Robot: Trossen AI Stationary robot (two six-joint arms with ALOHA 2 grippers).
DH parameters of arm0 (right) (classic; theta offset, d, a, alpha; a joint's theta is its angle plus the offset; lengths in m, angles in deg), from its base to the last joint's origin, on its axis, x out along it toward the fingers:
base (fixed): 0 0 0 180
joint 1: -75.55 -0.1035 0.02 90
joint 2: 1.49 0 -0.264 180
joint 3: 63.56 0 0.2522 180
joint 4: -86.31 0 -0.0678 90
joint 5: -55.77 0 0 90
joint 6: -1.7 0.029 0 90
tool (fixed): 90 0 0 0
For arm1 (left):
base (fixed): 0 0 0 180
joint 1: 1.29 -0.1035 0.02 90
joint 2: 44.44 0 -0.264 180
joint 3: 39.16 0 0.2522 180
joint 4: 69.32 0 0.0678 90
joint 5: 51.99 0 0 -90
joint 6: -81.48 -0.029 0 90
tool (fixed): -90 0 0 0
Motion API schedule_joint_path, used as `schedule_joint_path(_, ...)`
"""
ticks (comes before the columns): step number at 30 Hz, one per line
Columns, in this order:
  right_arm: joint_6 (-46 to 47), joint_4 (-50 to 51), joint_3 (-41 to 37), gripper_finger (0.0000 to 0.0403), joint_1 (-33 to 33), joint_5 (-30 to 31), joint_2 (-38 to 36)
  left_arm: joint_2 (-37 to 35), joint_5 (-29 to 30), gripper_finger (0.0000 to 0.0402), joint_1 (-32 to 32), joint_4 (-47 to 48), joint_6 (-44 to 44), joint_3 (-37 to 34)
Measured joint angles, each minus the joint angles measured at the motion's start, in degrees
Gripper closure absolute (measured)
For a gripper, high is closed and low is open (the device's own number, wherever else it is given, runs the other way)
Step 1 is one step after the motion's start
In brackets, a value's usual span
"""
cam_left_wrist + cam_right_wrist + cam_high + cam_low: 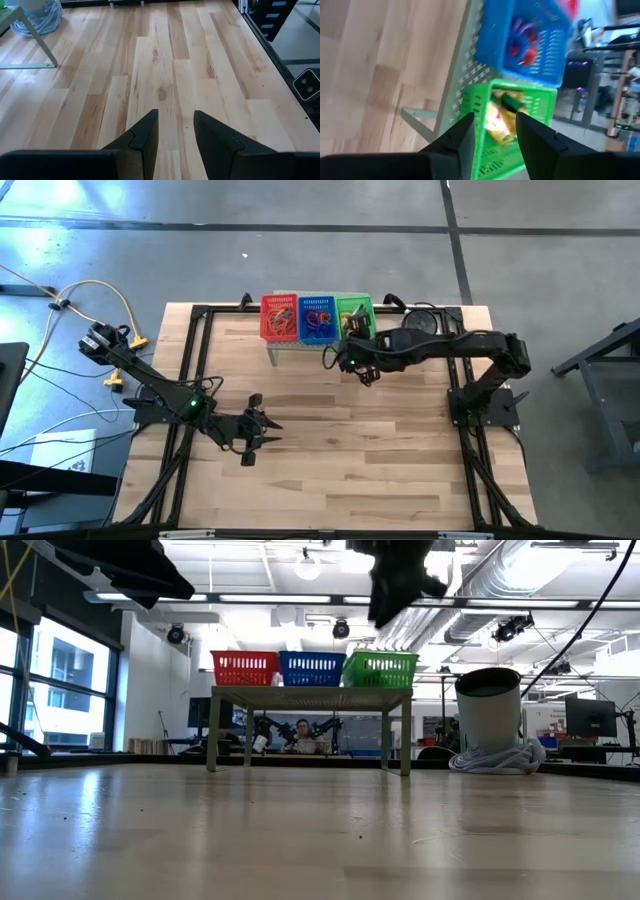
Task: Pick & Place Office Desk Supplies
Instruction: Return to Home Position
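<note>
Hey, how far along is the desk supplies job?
Nearly finished. Done: the red bin, blue bin and green bin stand in a row on the shelf, with supplies inside. In hand: nothing; the right tool is open near the green bin, the left tool open over the table. Left: likely parking both arms.

The left arm (150,385) and right arm (455,345) are matte black, with wedge-shaped fingers (142,139).

Grey metal shelf (285,348) at wooden table's (350,470) 12 o'clock; on it, 9 to 3: red plastic basket (279,318), blue plastic basket (317,321), green plastic basket (354,310).
</note>
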Motion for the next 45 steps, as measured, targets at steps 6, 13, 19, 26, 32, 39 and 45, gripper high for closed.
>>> schedule_joint_path(6, 7.5, -0.7, 6.5, 0.0276, -6.2, -1.5, -1.8, -0.8, 1.9, 0.0283, 0.0, 0.5, -1.9, 0.6)
schedule_joint_path(13, 18.5, 3.6, 9.6, 0.0291, -13.2, -14.5, -8.4, -7.8, 4.3, 0.0290, -0.5, 3.9, -8.0, 8.8)
schedule_joint_path(19, 27.6, 4.7, 9.5, 0.0293, -16.3, -24.8, -9.7, -15.5, 5.1, 0.0292, -0.6, 6.7, -10.5, 10.5)
schedule_joint_path(26, 33.3, 10.4, 9.5, 0.0299, -19.1, -29.9, -9.7, -23.8, 7.6, 0.0309, -0.6, 14.3, -7.6, 10.4)
schedule_joint_path(32, 35.3, 14.9, 9.5, 0.0385, -21.7, -29.9, -11.8, -26.1, 11.5, 0.0387, -0.5, 21.0, -8.2, 10.4)
schedule_joint_path(39, 38.8, 13.4, 5.7, 0.0400, -26.4, -28.9, -20.9, -28.5, 11.5, 0.0401, -2.2, 28.1, -6.4, 12.4)
schedule_joint_path(45, 41.3, 1.1, -9.0, 0.0400, -30.2, -24.9, -37.2, -32.0, 9.4, 0.0401, -4.8, 32.2, -5.5, 13.8)
